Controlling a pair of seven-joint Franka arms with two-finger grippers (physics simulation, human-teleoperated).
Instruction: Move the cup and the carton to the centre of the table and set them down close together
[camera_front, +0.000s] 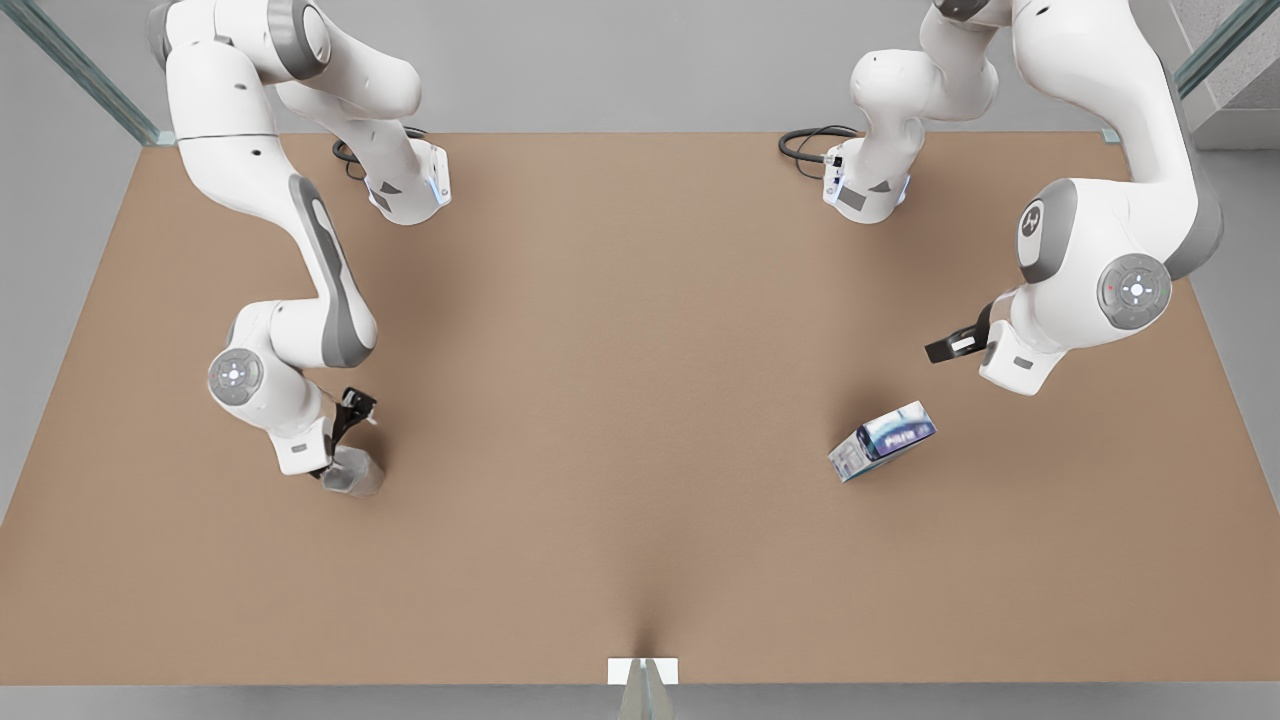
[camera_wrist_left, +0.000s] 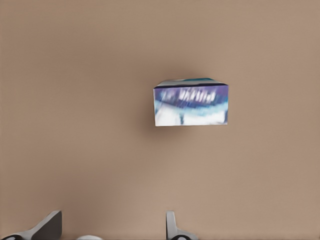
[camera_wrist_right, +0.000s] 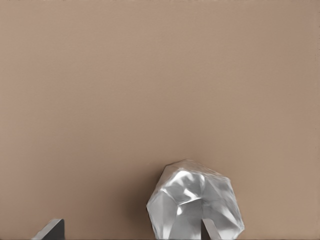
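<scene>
The silvery faceted cup (camera_front: 356, 474) stands on the tan table (camera_front: 620, 400) at the front view's left. My right gripper (camera_front: 346, 440) is above and to one side of it and open; in the right wrist view the cup (camera_wrist_right: 192, 202) sits off-centre, partly behind one finger (camera_wrist_right: 210, 230), with the gripper (camera_wrist_right: 130, 226) spread wide. The blue-and-white carton (camera_front: 884, 440) lies on the table at the front view's right. My left gripper (camera_front: 955, 347) hovers above and beyond it, open. In the left wrist view the carton (camera_wrist_left: 191, 102) is well ahead of the gripper (camera_wrist_left: 110, 222), with nothing between the fingers.
Both arm bases (camera_front: 410, 190) (camera_front: 865, 195) with black cables stand at the table's far edge. A small white bracket (camera_front: 642, 670) sits at the middle of the near edge. Bare tabletop stretches between cup and carton.
</scene>
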